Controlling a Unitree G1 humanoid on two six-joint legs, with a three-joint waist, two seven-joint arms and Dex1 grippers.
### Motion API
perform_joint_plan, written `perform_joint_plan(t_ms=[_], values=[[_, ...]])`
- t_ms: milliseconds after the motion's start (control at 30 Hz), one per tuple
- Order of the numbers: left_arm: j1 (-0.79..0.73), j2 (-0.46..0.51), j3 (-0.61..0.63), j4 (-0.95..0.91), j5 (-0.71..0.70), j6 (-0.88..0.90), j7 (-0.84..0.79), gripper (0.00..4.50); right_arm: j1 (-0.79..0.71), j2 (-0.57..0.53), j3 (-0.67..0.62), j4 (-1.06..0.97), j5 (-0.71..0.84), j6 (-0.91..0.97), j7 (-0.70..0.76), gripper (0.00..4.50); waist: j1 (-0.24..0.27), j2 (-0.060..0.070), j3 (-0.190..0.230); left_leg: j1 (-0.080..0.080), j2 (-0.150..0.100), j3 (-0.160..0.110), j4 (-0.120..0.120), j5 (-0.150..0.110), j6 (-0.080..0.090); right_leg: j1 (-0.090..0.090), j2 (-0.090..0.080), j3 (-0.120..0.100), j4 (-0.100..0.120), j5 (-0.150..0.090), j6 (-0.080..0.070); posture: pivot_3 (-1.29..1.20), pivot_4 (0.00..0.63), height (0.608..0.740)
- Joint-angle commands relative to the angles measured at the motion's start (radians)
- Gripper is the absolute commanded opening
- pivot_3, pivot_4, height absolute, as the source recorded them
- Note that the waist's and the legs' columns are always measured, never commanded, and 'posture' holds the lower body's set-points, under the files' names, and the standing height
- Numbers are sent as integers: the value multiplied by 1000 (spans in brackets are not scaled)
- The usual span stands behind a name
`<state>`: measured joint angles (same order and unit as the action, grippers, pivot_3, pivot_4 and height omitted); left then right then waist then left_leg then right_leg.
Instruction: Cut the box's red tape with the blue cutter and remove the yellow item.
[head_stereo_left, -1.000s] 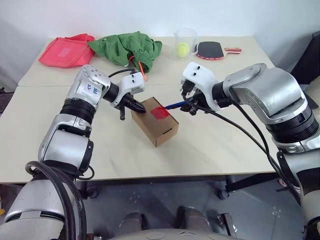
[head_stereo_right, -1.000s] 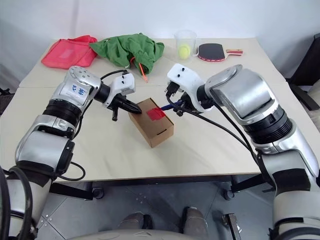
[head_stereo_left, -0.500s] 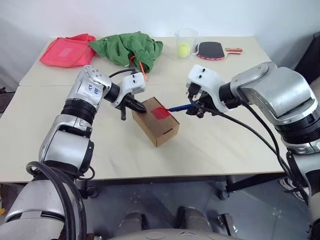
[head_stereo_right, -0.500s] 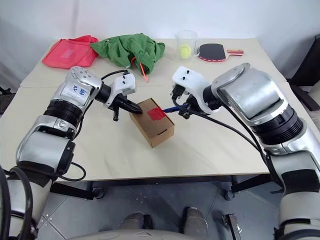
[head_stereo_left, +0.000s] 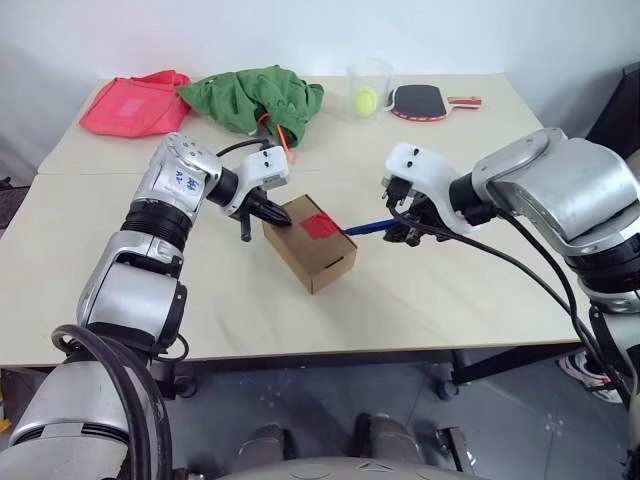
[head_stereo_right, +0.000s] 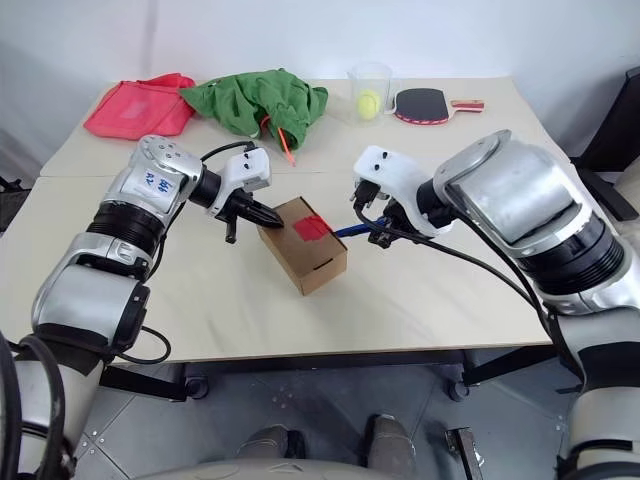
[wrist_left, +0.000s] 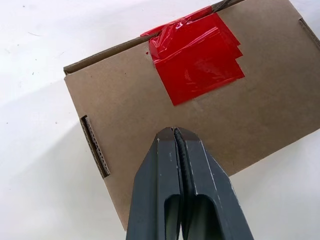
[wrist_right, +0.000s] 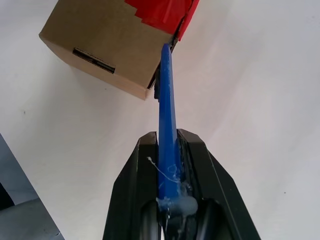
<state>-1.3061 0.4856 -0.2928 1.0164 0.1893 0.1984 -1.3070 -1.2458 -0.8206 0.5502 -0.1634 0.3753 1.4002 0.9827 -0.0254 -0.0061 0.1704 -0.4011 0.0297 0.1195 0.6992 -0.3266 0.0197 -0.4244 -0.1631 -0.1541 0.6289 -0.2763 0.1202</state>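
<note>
Jaws of the left gripper (wrist_left: 176, 134) are pressed fully together with nothing between them, their tips resting against the box's (head_stereo_left: 310, 244) top at its left end. Left of the box and far back on the worktop (head_stereo_left: 420, 290) lie a pink-red cloth bag (head_stereo_left: 133, 101) and, beside it, a crumpled green cloth (head_stereo_left: 258, 95) with a thin orange-red stick (head_stereo_left: 285, 139) poking out toward the box. The box itself sits closed near the middle of the worktop, turned at an angle, with the red tape (wrist_left: 195, 57) stuck across its top and folded over the lid's right edge. Just right of the box, the blue cutter (wrist_right: 167, 125) points at that taped edge, its tip at the seam beside the tape; whether it touches the cardboard cannot be told. Jaws of the right gripper (wrist_right: 169, 150) are clamped on the cutter's rear part. Behind the box to the right stand a clear cup (head_stereo_left: 372, 82) holding a small yellow-green ball (head_stereo_left: 364, 98), and next to it a table-tennis paddle (head_stereo_left: 422, 99).
</note>
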Motion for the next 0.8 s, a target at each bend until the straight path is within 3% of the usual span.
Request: perform_joint_plan(t_ms=[33,467,667,800], values=[[61,-10,-48,35,54,33,24,40,-7,50,-22,10,12,-8,-12,168,-1,0,0,0,0,0,0,0,0,0,0,0,0,0,0,0,150,740],[67,-12,-52,17,51,26,7,40,-44,192,-110,151,-35,-64,-114,168,-2,2,-1,0,0,1,0,0,0,0,0,1,1,0,0,0,150,740],[64,-15,-53,21,52,26,8,40,-44,205,-141,178,-46,-69,-144,168,-2,2,-1,0,0,1,0,0,0,0,0,1,1,0,0,0,150,740],[62,-17,-51,27,52,27,14,40,-23,152,-174,131,-26,-99,-114,168,1,1,-1,0,0,1,0,0,0,0,0,1,0,0,0,0,150,740]])
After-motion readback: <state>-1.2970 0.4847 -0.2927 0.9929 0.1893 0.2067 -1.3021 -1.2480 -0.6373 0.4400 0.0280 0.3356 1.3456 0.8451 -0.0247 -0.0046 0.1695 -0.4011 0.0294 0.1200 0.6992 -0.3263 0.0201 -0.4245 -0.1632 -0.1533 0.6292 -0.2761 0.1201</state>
